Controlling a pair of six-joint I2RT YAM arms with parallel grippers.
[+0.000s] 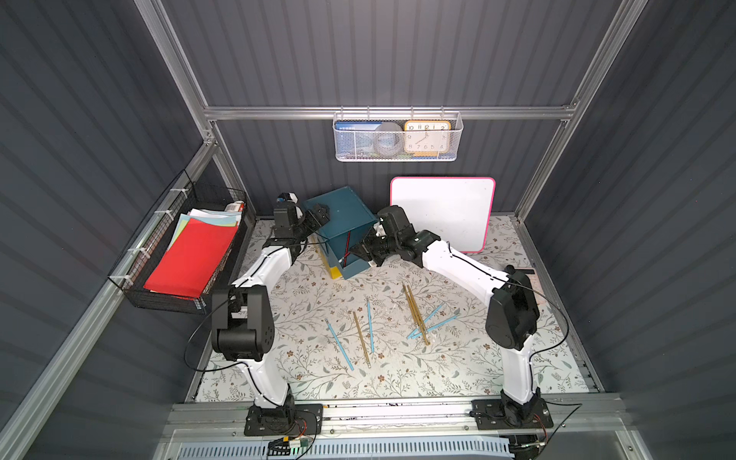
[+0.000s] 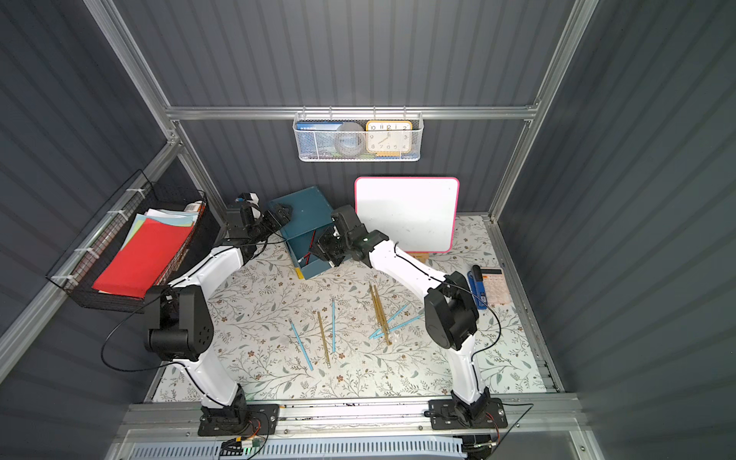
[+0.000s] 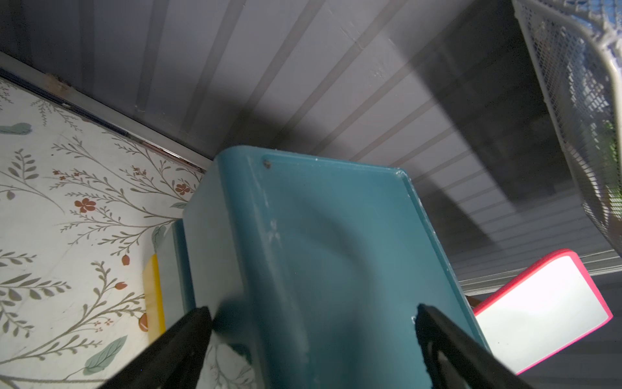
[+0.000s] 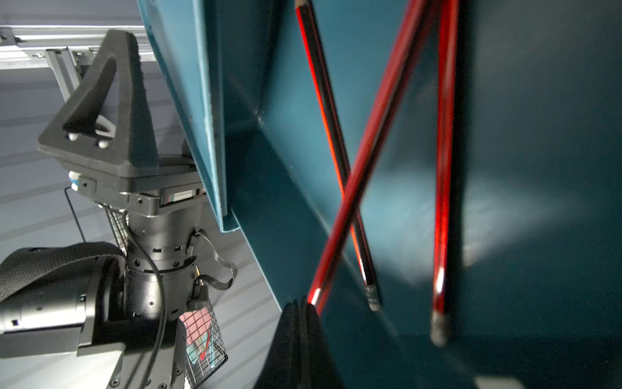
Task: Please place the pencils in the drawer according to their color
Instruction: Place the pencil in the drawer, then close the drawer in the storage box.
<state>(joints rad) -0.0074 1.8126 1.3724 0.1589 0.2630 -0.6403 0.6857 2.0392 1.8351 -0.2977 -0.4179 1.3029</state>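
Observation:
A teal cabinet [image 1: 342, 207] stands at the back of the mat with its drawer [image 1: 356, 271] pulled out. Three dark red pencils lie in the drawer [image 4: 521, 134]. My right gripper [image 4: 303, 301] is shut on the end of one of them [image 4: 367, 151], at the drawer's mouth [image 2: 314, 249]. My left gripper [image 3: 313, 313] is open, its fingers [image 3: 188, 336] spread astride the cabinet's top left edge [image 1: 320, 213]. Light blue pencils [image 1: 338, 344] and golden-yellow pencils [image 1: 414, 314] lie loose on the mat in both top views.
A pink-rimmed whiteboard [image 1: 442, 211] leans on the back wall beside the cabinet. A black wire basket [image 1: 131, 278] of papers hangs at left, a white mesh basket [image 1: 398, 157] on the back wall. A calculator [image 2: 496, 284] lies at right.

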